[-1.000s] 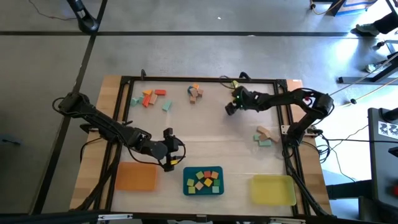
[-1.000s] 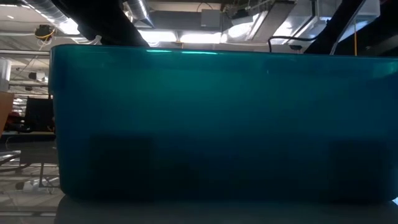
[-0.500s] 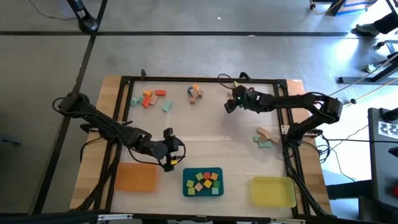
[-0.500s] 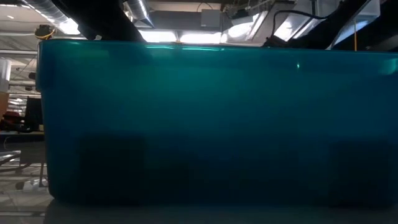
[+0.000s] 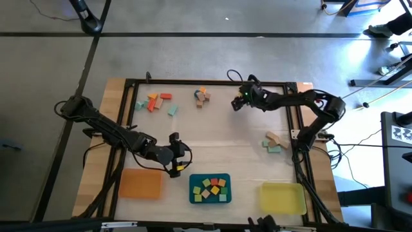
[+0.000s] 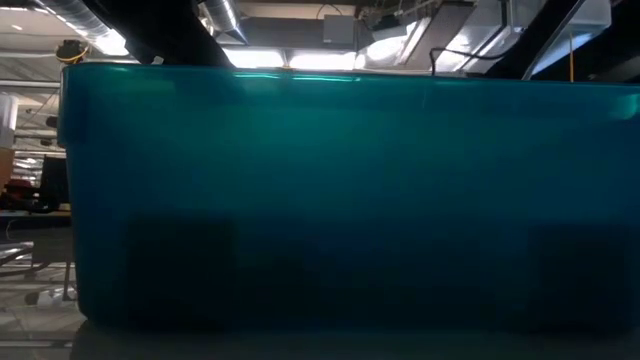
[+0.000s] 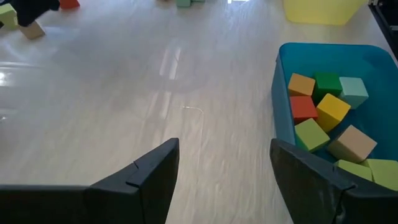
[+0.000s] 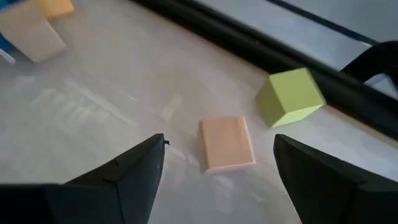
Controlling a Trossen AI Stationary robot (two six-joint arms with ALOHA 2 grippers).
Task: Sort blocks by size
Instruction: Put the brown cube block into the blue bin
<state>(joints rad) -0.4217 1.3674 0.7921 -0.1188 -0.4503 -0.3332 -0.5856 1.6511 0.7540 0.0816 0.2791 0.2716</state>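
Observation:
Loose blocks lie in three groups on the table: far left (image 5: 155,101), far middle (image 5: 203,96) and right (image 5: 273,142). Several more blocks (image 7: 329,121) fill the teal tray (image 5: 210,187). My left gripper (image 5: 175,156) (image 7: 224,149) hovers open over bare table, just left of that tray. My right gripper (image 5: 236,107) (image 8: 216,149) is open near the far edge. Its wrist view shows a flat tan block (image 8: 227,143) lying on the table ahead between the fingers, untouched, and a lime green block (image 8: 290,96) beside the frame rail.
An orange tray (image 5: 140,182) and a yellow tray (image 5: 282,196) flank the teal tray along the near edge. A black frame (image 5: 206,82) borders the table. The teal tray's wall (image 6: 340,200) fills the low view. The whitish middle of the table (image 7: 155,81) is bare.
My right gripper has moved a little toward the table's far edge and risen slightly, staying open. The teal tray shows slightly larger in the low view than a second ago.

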